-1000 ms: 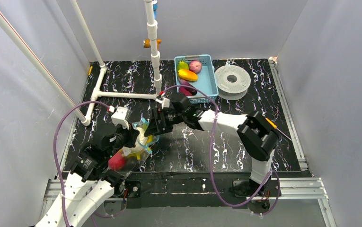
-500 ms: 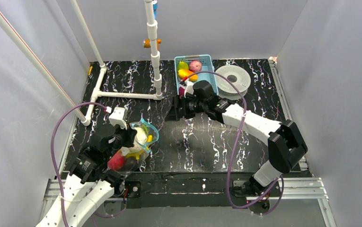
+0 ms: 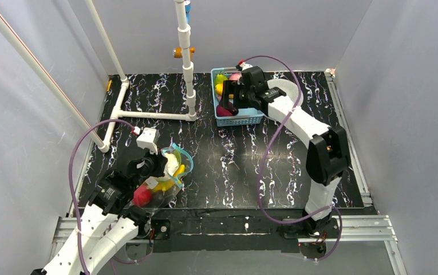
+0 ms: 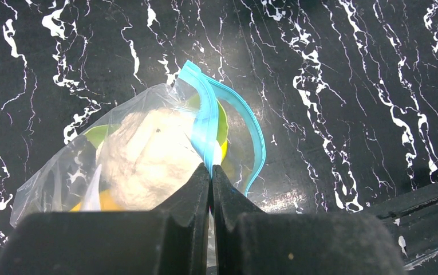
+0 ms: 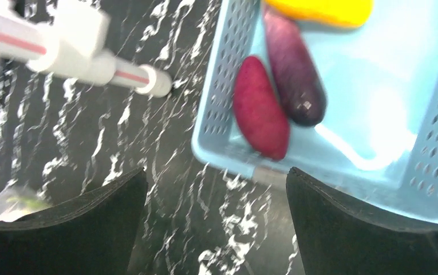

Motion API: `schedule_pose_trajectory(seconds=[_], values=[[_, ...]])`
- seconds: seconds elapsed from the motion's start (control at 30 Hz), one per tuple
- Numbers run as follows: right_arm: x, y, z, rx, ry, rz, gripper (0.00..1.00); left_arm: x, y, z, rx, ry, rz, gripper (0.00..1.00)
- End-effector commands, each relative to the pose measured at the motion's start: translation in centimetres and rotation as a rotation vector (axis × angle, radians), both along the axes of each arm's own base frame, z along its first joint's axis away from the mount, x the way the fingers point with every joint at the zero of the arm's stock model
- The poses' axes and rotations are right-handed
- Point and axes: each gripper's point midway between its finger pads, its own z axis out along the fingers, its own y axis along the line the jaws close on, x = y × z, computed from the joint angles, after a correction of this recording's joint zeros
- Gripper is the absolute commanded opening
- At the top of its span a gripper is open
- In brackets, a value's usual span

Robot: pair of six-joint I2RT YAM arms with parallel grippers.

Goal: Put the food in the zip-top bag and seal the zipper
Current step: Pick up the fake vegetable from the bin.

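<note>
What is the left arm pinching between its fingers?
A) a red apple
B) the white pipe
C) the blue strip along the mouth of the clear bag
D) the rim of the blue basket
C: in the left wrist view the left fingers are pressed shut on the zipper, the pale-blue strip edging the zip-top bag.

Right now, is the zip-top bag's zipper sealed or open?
Open. The zipper forms a gaping loop, its two strips apart, on the zip-top bag; the shut left gripper pinches one strip.
</note>
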Motion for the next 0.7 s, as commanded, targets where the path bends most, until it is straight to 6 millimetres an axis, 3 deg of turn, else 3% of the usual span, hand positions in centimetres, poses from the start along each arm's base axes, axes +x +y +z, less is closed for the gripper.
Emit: schedule_pose_trajectory(seconds=[0.0,0.13,0.33,0.67], values=[[3.9,-1.7,-0.5,-0.144,-0.042,-0.03,0.95,0.2,-0.2,0.6,0.003,-0.011,-0.006,0.0],[6.8,-2.4,-1.7,-0.202,-0.034,-0.032,0.94,0.3,-0.2,0.4,0.009,-0.006,-0.004,0.0],[9.4,-3.0,-5.1,-0.294,-0.007,-0.014,0.88,0.5,-0.4,0.0,0.024,0.016,-0.015,0.0],[8.8,-0.5,-10.0,-0.213,0.127,0.074,0.66,0.6,-0.4,-0.3,0.034,0.029,-0.014,0.0]])
